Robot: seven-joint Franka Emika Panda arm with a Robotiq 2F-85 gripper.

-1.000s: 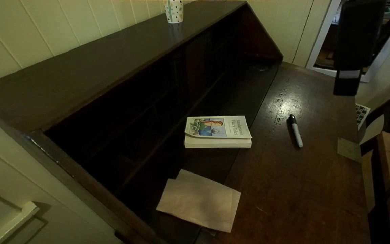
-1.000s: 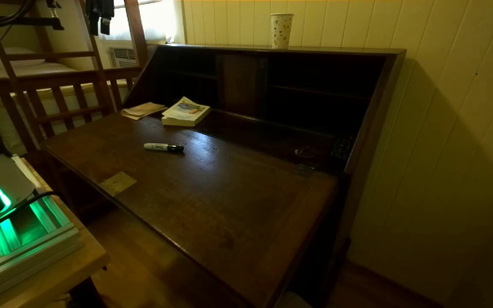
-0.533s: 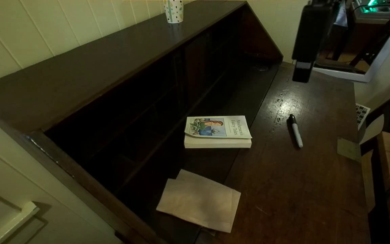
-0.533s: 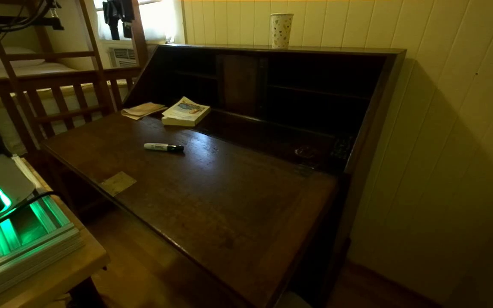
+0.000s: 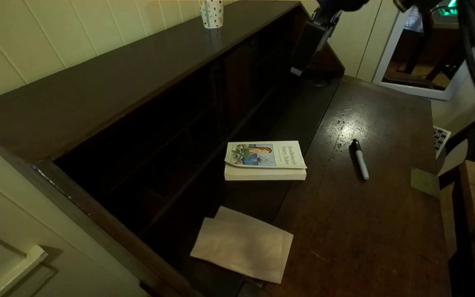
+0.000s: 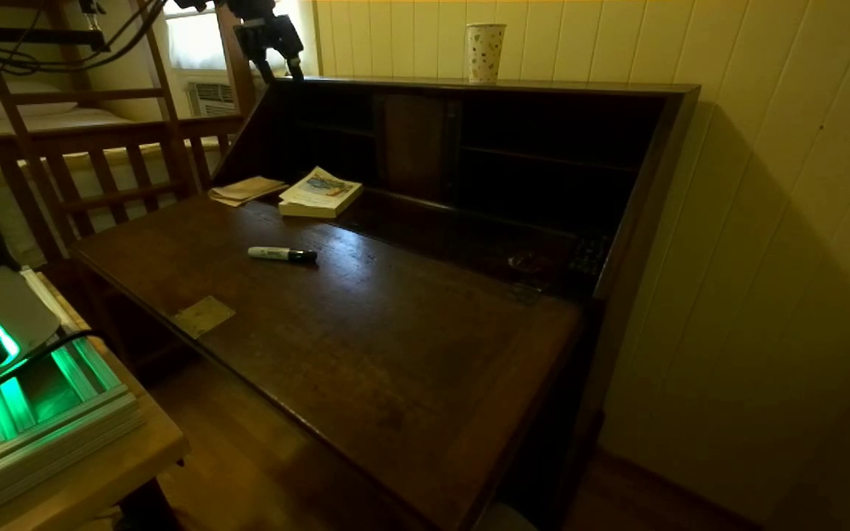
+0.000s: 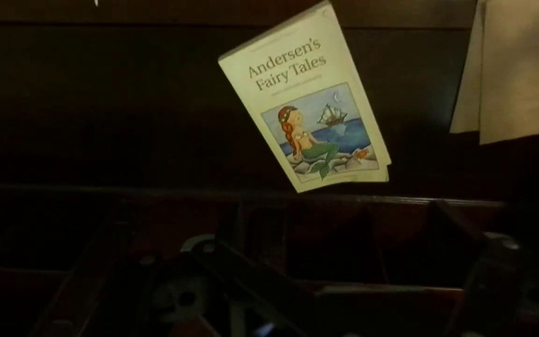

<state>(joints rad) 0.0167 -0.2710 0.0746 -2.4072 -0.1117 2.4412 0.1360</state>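
My gripper [image 6: 282, 74] is open and holds nothing, its two dark fingers [image 6: 296, 71] apart and pointing down. In an exterior view it hangs tilted before the desk's cubbyholes, high above the writing surface. Its jaws are spread wide at the bottom of the wrist view, though too dark to show the tips clearly. A paperback book [image 7: 307, 103], "Andersen's Fairy Tales", lies flat beyond them. Beside it rests folded brown paper [image 7: 522, 65]. A black-capped marker [image 5: 360, 160] lies on the desk in both exterior views. A spotted cup [image 6: 484, 55] stands upright on the top shelf.
The wooden desk [image 6: 395, 383] has dark cubbyholes with dividers at its back. A brass plate [image 6: 205, 317] is set near its front edge. The robot's base stands on a separate table [image 6: 152, 435]. Bunk-bed railings [image 6: 104, 177] rise behind the desk's left end.
The gripper has swung across, leftward in one exterior picture and rightward and lower in the other, and is now tilted. Book, paper, marker and cup have stayed put.
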